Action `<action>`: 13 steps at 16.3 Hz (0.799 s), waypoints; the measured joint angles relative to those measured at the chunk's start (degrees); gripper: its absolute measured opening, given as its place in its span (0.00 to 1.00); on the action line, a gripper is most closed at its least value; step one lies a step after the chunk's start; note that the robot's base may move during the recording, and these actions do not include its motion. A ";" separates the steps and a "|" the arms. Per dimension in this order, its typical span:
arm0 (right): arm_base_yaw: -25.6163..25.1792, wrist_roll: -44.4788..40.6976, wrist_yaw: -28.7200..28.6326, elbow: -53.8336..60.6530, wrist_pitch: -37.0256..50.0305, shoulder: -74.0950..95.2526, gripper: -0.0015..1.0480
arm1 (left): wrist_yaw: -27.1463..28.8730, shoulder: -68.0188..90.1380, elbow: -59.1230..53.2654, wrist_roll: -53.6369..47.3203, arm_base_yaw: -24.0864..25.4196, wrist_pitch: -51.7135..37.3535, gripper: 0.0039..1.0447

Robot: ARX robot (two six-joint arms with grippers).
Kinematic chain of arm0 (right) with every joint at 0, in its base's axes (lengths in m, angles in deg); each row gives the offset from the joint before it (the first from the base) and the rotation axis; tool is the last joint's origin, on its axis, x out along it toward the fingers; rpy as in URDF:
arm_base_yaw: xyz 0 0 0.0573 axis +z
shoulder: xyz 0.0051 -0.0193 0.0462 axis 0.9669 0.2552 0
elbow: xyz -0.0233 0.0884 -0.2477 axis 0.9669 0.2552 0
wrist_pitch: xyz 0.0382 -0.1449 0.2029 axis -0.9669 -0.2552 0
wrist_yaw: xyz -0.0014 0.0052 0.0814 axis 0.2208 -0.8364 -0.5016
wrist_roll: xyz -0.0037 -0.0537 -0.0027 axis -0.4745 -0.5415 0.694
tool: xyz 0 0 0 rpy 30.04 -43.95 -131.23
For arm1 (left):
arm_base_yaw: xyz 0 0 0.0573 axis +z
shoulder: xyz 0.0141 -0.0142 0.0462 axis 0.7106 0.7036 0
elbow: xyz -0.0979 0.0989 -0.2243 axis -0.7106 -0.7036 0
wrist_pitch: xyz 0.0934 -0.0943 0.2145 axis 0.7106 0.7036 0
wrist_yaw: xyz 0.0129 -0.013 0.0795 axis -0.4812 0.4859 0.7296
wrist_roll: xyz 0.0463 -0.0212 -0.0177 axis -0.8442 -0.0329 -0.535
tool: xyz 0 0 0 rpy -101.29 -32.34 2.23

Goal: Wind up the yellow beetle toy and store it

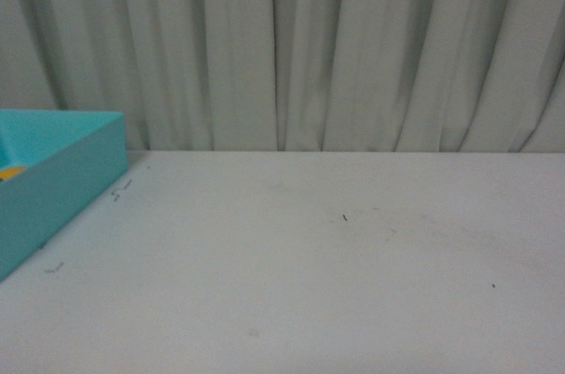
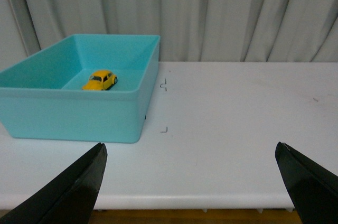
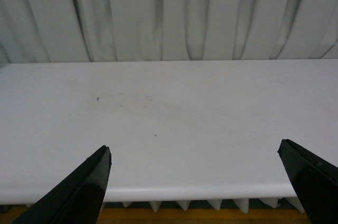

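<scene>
While both sets of jaws stand wide apart, holding and touching nothing, I see the yellow beetle toy (image 2: 100,80) resting inside the teal bin (image 2: 74,114) at ten o'clock on the tabletop (image 2: 237,123)

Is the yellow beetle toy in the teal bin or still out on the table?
In. The left wrist view shows the yellow beetle toy upright on its wheels on the floor of the teal bin, with neither claw near it.

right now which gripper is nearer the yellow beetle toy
Left. The left gripper faces the yellow beetle toy in the teal bin; the right gripper sees only bare table.
</scene>
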 joint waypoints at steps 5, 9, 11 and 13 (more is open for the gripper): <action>0.00 0.02 -0.04 0.00 -0.04 -0.02 0.94 | 0.07 0.00 0.00 0.24 0.00 0.00 0.94; 0.00 0.02 0.00 0.00 -0.09 0.00 0.94 | 0.02 0.00 0.00 0.20 0.00 0.00 0.94; 0.00 0.00 0.00 0.00 0.00 0.00 0.94 | 0.02 0.00 0.00 0.17 0.00 0.00 0.94; 0.00 0.02 -0.04 0.00 -0.02 0.00 0.94 | 0.04 0.00 0.00 0.20 0.00 0.04 0.94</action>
